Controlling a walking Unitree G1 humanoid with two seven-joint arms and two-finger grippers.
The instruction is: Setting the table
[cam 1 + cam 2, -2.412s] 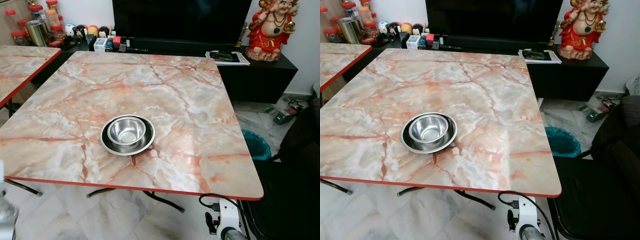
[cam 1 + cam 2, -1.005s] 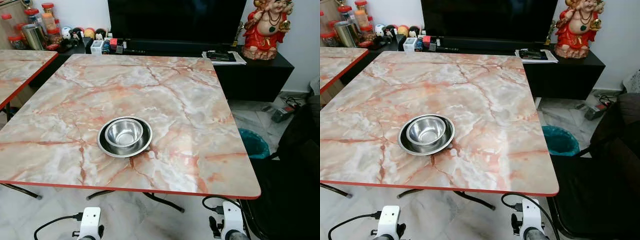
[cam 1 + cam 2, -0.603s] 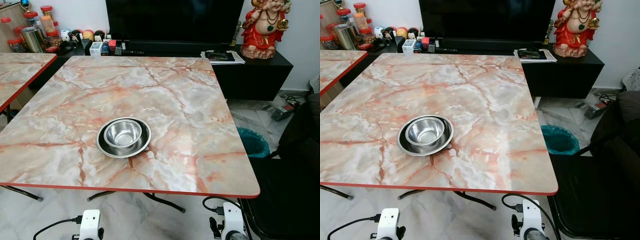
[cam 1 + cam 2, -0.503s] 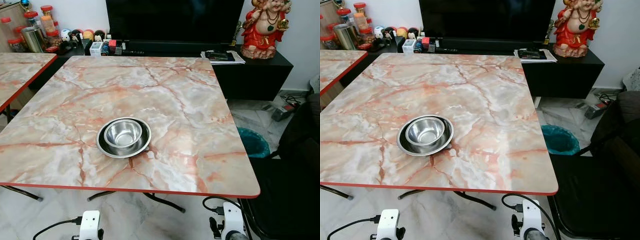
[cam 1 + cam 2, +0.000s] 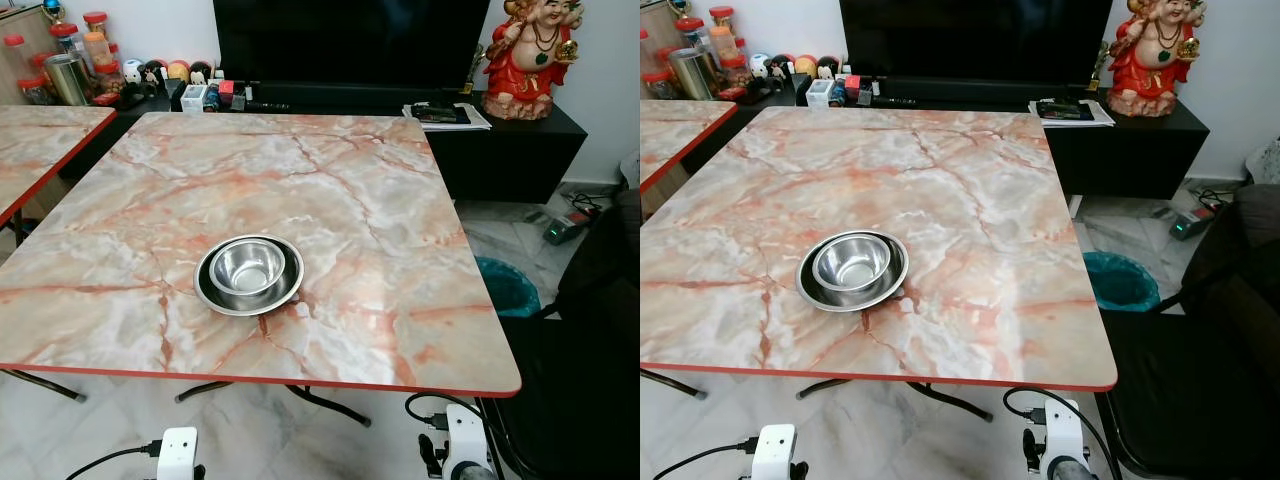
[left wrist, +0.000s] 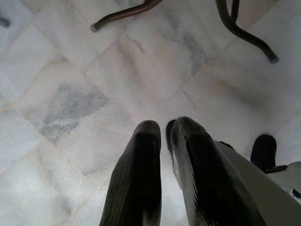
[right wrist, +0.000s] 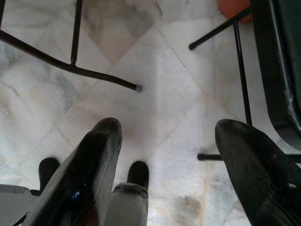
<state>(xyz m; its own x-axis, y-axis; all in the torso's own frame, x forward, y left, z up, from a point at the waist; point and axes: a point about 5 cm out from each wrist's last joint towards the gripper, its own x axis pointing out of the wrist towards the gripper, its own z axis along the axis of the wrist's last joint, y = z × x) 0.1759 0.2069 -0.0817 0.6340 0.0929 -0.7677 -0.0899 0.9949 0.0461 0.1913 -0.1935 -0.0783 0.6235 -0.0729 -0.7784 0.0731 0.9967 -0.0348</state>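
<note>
Bowl nested in plate sits lower-centre of frame on table, while left gripper, pressed together, and right gripper, spread and empty, hang low, so a careless reach could likely skid the slick steel stack

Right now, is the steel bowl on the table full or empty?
Empty: the bowl sits upright in the plate, and its shiny bare bottom shows.
</note>
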